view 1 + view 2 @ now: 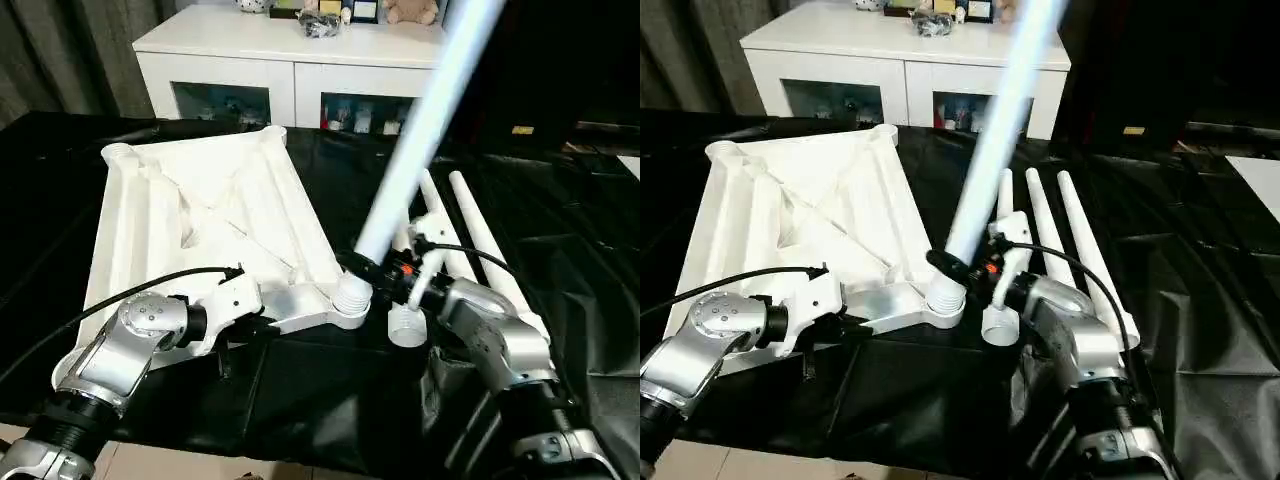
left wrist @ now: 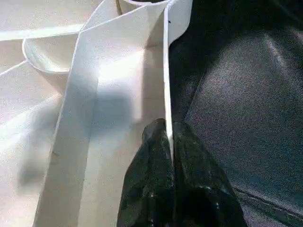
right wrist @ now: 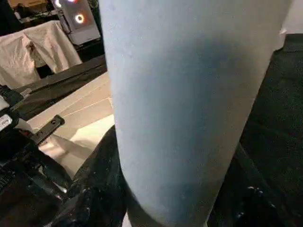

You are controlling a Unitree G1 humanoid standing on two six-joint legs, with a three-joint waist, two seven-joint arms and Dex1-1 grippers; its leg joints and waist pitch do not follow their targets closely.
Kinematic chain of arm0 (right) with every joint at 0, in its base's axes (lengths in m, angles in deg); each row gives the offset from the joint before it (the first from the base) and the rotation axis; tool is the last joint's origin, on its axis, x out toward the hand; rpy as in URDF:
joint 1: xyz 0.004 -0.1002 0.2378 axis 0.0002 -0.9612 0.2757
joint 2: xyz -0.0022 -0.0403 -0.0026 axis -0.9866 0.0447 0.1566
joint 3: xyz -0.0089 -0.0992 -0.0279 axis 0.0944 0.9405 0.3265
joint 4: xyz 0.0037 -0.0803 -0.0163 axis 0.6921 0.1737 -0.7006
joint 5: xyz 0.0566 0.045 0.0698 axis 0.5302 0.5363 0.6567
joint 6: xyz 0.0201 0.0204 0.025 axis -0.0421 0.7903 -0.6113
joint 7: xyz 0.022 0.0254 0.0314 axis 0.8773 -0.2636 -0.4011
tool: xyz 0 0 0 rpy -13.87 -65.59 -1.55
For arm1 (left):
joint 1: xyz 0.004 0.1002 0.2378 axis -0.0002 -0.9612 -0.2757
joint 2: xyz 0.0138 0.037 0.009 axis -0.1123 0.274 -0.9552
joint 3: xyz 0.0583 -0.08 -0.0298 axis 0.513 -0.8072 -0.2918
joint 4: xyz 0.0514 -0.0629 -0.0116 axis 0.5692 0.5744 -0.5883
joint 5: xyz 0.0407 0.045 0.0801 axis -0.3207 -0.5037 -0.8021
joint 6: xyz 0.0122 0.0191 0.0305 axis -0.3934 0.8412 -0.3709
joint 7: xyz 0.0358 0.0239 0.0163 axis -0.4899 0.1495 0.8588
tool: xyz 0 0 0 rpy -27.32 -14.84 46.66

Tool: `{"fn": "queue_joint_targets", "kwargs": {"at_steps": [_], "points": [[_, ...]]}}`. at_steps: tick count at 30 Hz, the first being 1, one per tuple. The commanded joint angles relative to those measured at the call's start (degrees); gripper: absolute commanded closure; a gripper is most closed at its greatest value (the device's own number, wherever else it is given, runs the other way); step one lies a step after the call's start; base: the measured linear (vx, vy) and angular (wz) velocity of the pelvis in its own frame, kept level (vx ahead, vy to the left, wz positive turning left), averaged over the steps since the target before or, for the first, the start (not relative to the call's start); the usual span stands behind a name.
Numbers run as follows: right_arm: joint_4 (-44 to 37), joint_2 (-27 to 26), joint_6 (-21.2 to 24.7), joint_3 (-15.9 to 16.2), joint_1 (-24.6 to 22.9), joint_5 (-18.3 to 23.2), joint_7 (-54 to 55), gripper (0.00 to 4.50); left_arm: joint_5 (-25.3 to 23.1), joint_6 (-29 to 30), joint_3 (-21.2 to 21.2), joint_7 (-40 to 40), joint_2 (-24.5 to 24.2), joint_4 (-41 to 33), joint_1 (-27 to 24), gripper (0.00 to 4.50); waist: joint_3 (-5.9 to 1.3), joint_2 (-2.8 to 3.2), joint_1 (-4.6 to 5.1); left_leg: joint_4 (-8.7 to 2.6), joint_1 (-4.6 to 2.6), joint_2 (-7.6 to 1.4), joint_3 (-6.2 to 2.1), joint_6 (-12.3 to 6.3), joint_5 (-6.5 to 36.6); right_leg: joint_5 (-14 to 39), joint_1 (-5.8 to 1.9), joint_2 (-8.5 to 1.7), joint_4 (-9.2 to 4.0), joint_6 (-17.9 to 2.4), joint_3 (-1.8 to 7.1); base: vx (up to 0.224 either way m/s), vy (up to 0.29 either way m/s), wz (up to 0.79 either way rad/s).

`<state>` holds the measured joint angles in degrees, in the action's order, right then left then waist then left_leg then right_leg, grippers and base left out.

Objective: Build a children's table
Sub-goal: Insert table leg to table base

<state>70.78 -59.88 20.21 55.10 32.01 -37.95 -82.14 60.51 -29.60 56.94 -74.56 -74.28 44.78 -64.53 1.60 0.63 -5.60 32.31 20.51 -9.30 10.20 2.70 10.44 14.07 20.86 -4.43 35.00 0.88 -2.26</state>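
Observation:
The white tabletop (image 1: 200,210) lies upside down on the black-covered table, ribbed underside facing up. My left gripper (image 2: 169,142) is shut on the thin wall of its near rim. My right gripper (image 1: 376,272) is shut on a long white leg (image 1: 420,130) that leans up and to the right. The leg's threaded lower end (image 1: 352,293) sits at the near right corner socket (image 1: 348,316). Three more legs (image 1: 1045,220) lie side by side to the right of the tabletop, the open end (image 1: 405,325) of one beside my right wrist.
A white glass-doored cabinet (image 1: 290,60) with small items on top stands behind the table. A black sheet (image 1: 560,260) covers the work surface and hangs over its near edge. Black cables (image 1: 120,295) run along both forearms.

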Motion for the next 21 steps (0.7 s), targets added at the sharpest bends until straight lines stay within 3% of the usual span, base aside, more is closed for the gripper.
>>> {"fn": "queue_joint_targets", "kwargs": {"at_steps": [1, 11, 17, 19, 20, 21], "points": [[4.21, 1.75, 3.24, 4.79, -3.59, -4.34, -0.84, 2.66, 0.83, -0.57, -2.49, 2.86, 0.37, -0.29, 1.74, 4.5, -1.19, 0.19, 0.04, -5.32, -1.25, -4.16, -2.17, 3.57, 26.96, 23.31, 0.63, -4.8, -6.04, -8.1, 3.08, 0.0, 0.0, 0.0], [2.66, 3.64, 1.15, 9.07, -4.9, -7.82, -2.83, 2.67, 0.72, -0.76, -2.6, 2.77, 0.18, 0.19, 2.28, 4.5, -1.28, 0.17, -0.65, -5.32, -1.25, -4.18, -1.84, 2.84, 23.79, 20.78, 0.44, -4.72, -5.94, -8.43, 3.15, 0.0, 0.0, 0.0], [5.9, 3.65, 1.77, 11.84, -1.31, -9.34, -4.97, 2.67, 0.32, -0.91, -2.29, 2.42, 0.0, 0.5, 2.69, 4.5, -1.06, 0.11, -0.26, -5.55, -1.15, -4.17, -2.24, 3.47, 26.29, 25.27, 0.43, -4.84, -6.12, -7.8, 3.0, 0.0, 0.0, 0.0], [6.64, 4.05, 2.57, 13.02, -0.2, -9.64, -7.11, 2.67, 0.28, -0.75, -2.23, 2.4, -0.05, 0.24, 2.58, 4.5, -0.97, -0.01, -0.24, -5.54, -1.41, -4.23, -2.34, 3.59, 27.8, 28.06, 0.74, -4.98, -6.45, -7.08, 3.1, 0.0, 0.0, 0.0], [6.71, 4.11, 2.71, 13.2, -0.08, -9.64, -7.45, 2.67, 0.28, -0.72, -2.23, 2.41, -0.05, 0.2, 2.55, 4.5, -0.96, -0.52, -0.17, -5.56, -1.36, -4.26, -2.37, 3.48, 27.9, 28.36, 0.7, -4.95, -6.48, -6.91, 3.07, 0.0, 0.0, 0.0], [6.92, 4.4, 3.27, 13.94, 0.3, -9.65, -8.8, 2.67, 0.3, -0.6, -2.22, 2.42, -0.08, 0.01, 2.43, 4.5, -0.94, -0.21, -0.24, -5.65, -1.36, -4.3, -2.47, 3.61, 28.11, 28.65, 0.75, -4.99, -6.4, -6.78, 3.1, 0.0, 0.0, 0.0]]}}
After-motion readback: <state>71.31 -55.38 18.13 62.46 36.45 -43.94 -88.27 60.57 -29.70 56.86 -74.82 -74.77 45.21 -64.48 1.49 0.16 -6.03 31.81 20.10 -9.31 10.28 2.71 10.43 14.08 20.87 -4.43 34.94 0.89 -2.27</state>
